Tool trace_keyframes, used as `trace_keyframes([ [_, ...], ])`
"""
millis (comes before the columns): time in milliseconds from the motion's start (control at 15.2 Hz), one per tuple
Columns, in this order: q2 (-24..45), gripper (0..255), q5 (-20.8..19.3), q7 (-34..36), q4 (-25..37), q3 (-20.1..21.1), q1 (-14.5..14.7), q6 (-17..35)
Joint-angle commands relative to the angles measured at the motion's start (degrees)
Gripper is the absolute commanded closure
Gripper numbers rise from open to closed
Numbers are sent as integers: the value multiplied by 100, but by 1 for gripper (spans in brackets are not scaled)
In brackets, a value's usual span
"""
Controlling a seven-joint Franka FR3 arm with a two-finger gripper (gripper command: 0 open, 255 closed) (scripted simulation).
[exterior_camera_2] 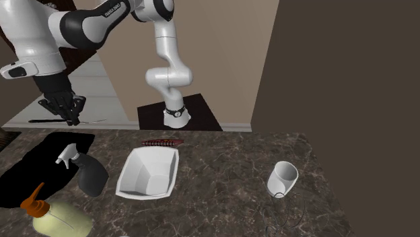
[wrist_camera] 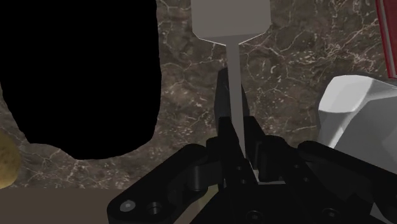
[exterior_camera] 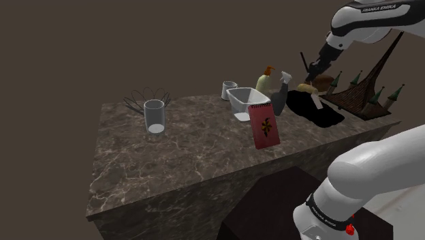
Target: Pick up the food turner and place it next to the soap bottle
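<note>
White rounded arm, dark joint bands, FRANKA EMIKA lettering, all-black claw.

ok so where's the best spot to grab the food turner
Take the food turner by its narrow grey handle, coming from above, across its length. The blade looks too wide to clasp; the thin straight strip fits between the jaws, as it sits now.

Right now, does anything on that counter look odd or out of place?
The red notebook stands on end near the counter's edge, slightly tilted, with no visible prop. Beside the spray bottle lies a pure black patch where nothing is drawn.
</note>
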Motion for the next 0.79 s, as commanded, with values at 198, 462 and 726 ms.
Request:
trace_keyframes([
  [198, 9, 255, -29, -21, -374, -61, -21, 386],
  [462, 48, 255, -42, -49, -648, -122, -29, 698],
  [726, 111, 255, -46, -85, -905, -190, -31, 1015],
])
